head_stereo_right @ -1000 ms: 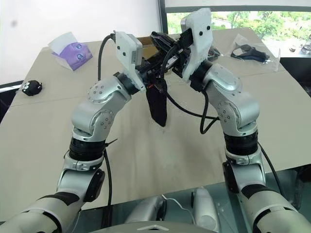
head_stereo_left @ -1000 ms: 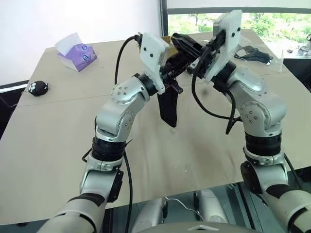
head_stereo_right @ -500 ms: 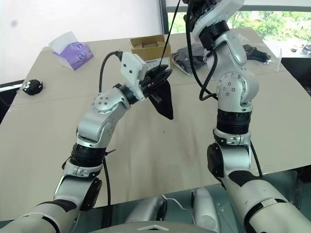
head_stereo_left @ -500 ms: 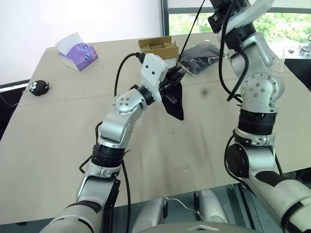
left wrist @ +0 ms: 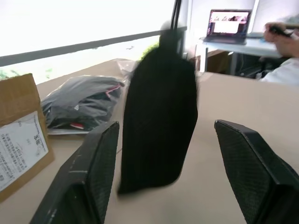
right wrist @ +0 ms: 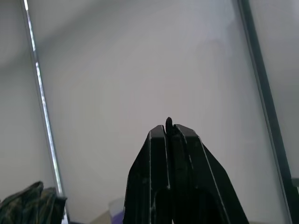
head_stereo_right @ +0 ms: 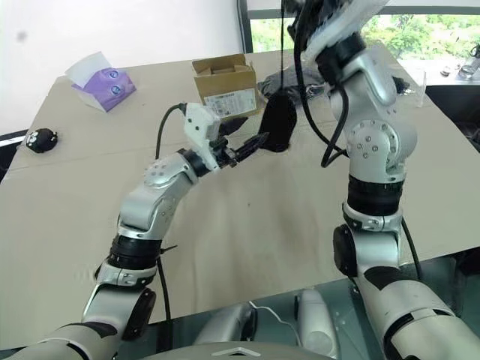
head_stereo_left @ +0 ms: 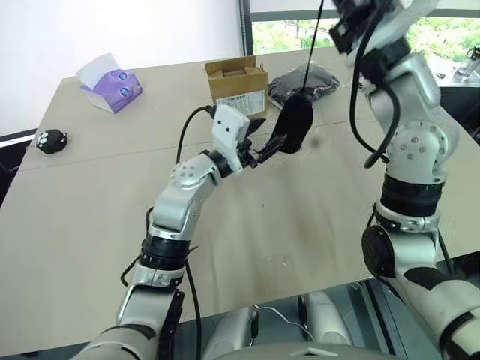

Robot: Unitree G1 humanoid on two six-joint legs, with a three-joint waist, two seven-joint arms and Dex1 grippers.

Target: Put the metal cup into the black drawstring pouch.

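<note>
Dangling black drawstring pouch [head_stereo_left: 294, 124] by its cord from pinched right gripper [right wrist: 169, 128] near counter's [head_stereo_left: 90, 217] far edge; left gripper [left wrist: 161, 175] spread wide, empty.

Tan table [head_stereo_left: 90, 217] under a white wall [head_stereo_left: 112, 30]; bright window [head_stereo_left: 285, 34] (greenery outside) behind.

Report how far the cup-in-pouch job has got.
Done: the black drawstring pouch is off the table, hanging by its cord from the right gripper, which is shut on the cord. In hand: the left gripper is open with a finger on each side of the pouch, not gripping it. Left: whether the metal cup is already inside cannot be told; the pouch bulges little.
</note>
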